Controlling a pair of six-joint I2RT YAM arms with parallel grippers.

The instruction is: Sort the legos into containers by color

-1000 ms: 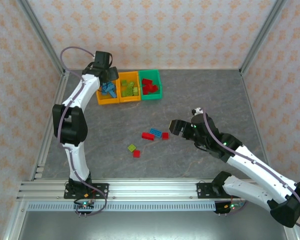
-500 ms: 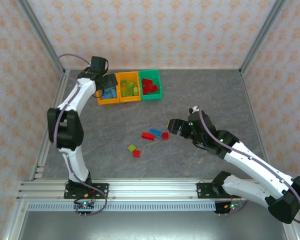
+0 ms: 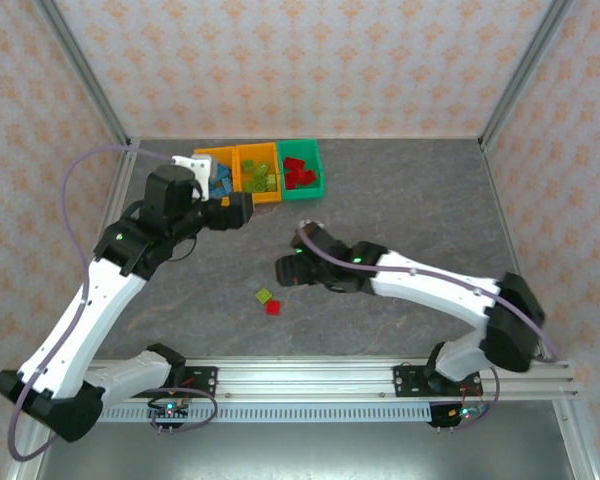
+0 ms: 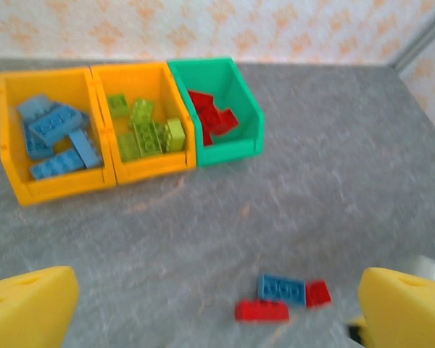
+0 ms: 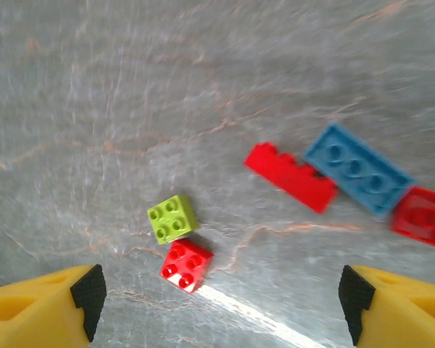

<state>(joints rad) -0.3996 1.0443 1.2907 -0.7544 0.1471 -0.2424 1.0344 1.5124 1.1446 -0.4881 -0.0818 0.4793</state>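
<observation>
On the table [image 3: 410, 200], 5 loose legos [image 5: 174, 218] by right tool [image 5: 217, 297], left tool [image 4: 217, 304] near 3 containers [image 4: 152, 165], both tools spread apart

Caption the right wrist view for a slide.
Open right gripper poised above a lime green brick beside a small red brick, with long red brick, blue brick and red square nearby.

A robot test cell, lab-like rather than domestic: a grey stone-look table [image 3: 410, 190] walled left, far and right by patterned panels [image 3: 310, 70] (wallpaper-style, peach motifs) between aluminium posts [image 3: 82, 70], with two arms [image 3: 100, 290] bolted to a slotted rail [image 3: 310, 378] at the near edge.
</observation>
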